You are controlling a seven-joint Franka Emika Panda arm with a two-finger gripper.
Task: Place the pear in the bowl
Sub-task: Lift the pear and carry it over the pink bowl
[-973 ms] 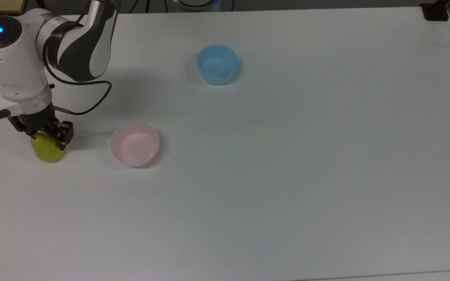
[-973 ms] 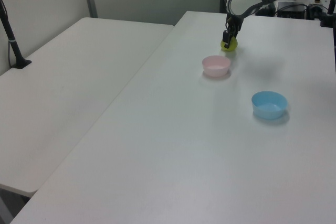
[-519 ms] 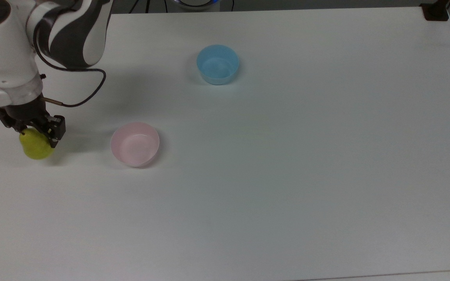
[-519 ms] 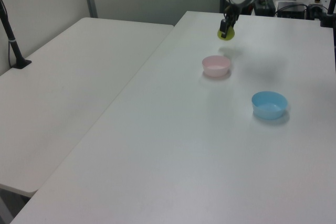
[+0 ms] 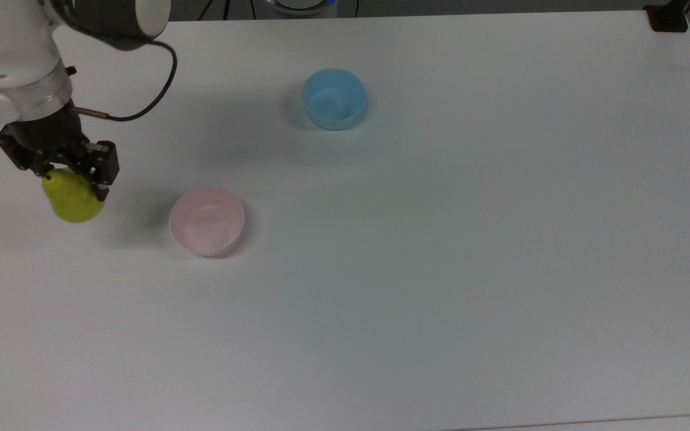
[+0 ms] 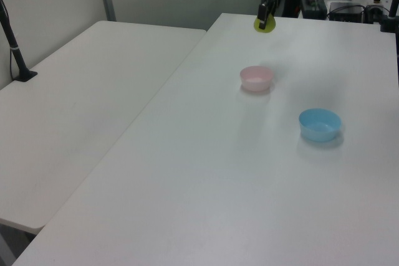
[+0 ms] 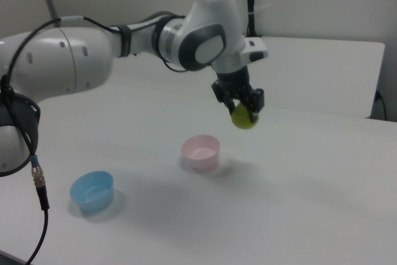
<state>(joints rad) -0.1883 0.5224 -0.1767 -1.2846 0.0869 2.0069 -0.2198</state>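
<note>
Pear (image 5: 73,197) hangs clamped in the claw (image 5: 69,178), its yellow-green body sticking out below the dark fingers (image 5: 104,169) that grip its upper part. In the right view the pear (image 7: 244,117) is held in the air above the white bench (image 7: 298,203), higher than the pink bowl (image 7: 201,152) and off to the right view's right of it. In the top view the pink bowl (image 5: 206,220) sits to the top view's right of the pear, apart from it, and a blue bowl (image 5: 333,98) stands farther off.
</note>
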